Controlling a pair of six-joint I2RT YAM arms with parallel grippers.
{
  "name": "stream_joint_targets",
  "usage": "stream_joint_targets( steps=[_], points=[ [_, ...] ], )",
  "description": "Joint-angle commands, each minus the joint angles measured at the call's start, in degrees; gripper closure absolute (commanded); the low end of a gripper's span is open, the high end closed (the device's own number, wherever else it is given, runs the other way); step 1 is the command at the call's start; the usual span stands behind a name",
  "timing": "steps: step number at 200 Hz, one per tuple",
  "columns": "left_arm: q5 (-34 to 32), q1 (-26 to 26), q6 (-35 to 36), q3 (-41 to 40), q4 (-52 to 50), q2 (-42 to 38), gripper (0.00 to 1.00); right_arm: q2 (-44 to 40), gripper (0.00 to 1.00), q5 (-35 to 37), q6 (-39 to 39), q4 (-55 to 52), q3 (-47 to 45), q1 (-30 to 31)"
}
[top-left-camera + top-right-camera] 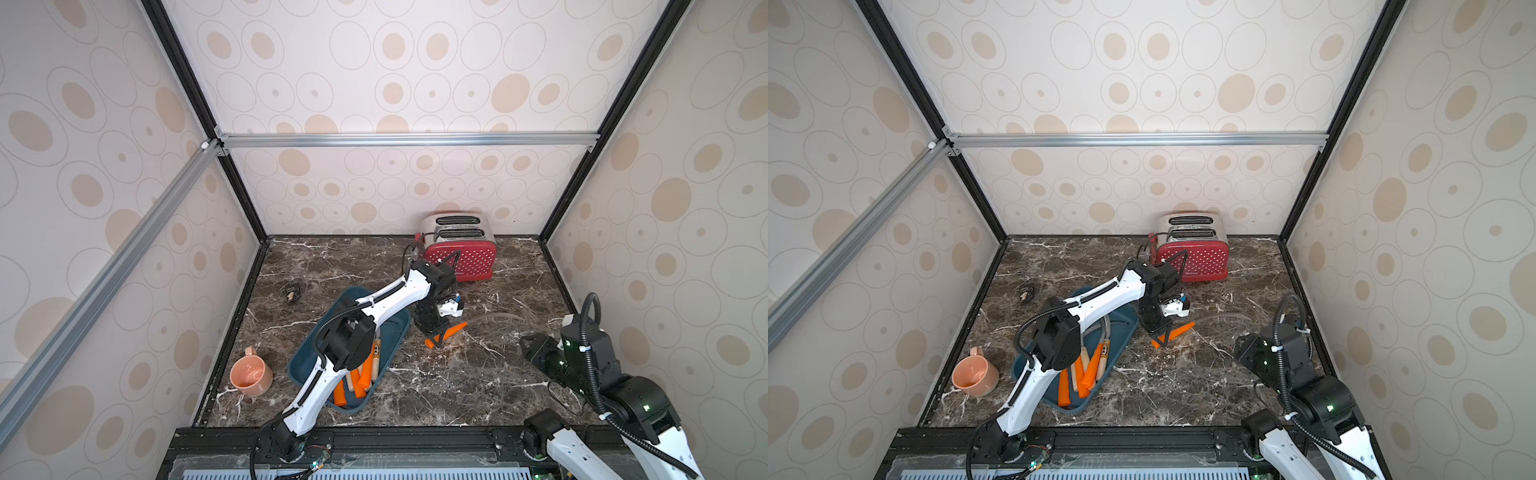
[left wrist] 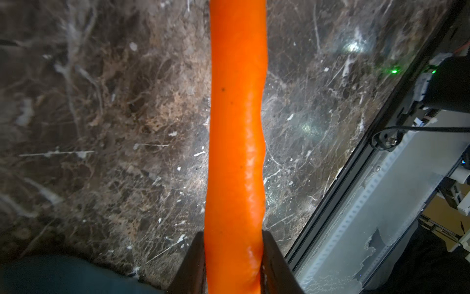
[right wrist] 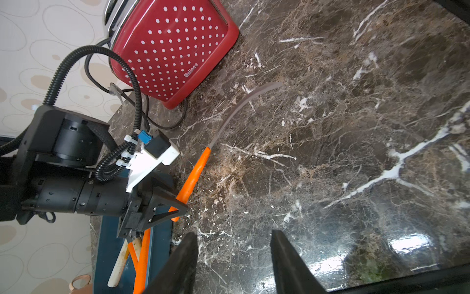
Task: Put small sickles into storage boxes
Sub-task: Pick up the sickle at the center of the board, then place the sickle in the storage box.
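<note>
Left wrist: marble tabletop (image 2: 101, 127), left end effector (image 2: 233, 235) around sickle (image 2: 236, 101); right end effector (image 3: 234, 233) wide.

Bright even light, tabletop (image 3: 407, 245) glare

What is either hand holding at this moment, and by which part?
The left hand grips an orange-handled sickle by its handle, near the butt end. The right hand holds nothing, its jaws apart.

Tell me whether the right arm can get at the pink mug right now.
Probably not. The pink mug sits near the far left edge; the right gripper is on the opposite side, with the left arm and blue tray between.
</note>
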Motion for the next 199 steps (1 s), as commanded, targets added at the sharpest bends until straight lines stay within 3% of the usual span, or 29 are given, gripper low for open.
stream_joint_targets(
  steps=[1, 64, 199],
  points=[
    [0.5, 1.3, 2.6, -0.1, -3.1, -6.2, 0.91, -0.2, 0.5, 2.1, -0.2, -3.1, 2.4, -0.3],
    [-0.9, 7.8, 2.6, -9.9, -2.7, -18.6, 0.91, -0.8, 0.5, 2.8, 0.1, -4.6, 2.7, -0.3],
    [-10.5, 28.1, 9.7, -41.9, -6.5, -49.4, 0.9, 5.4, 0.5, -0.8, -1.4, 1.5, 0.5, -0.3]
  ],
)
